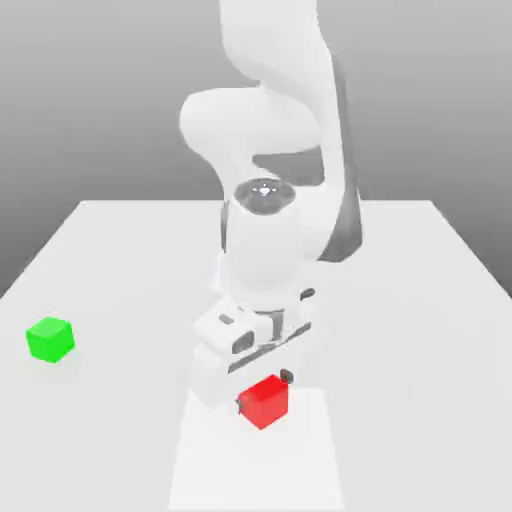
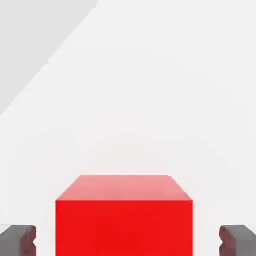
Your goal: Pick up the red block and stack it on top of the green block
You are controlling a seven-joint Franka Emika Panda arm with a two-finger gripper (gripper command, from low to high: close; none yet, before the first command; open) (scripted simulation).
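Red block (image 2: 124, 215) sits between my end effector (image 2: 127, 239) fingers, gaps on both sides, not gripped. Green block (image 1: 50, 339) lies at the exterior view's left near the desk (image 1: 400, 300) edge, open surface between.

There were two blocks on the counter (image 1: 420, 300): one red block (image 1: 266, 401) and one green block (image 1: 50, 338). One white arm (image 1: 270, 240) stood over them, and it carried one claw (image 1: 264, 392) with two dark fingers (image 2: 20, 239), one on either side of the red cube. There was a single counter, pale and flat. Nothing else could be counted but one white patch on it.
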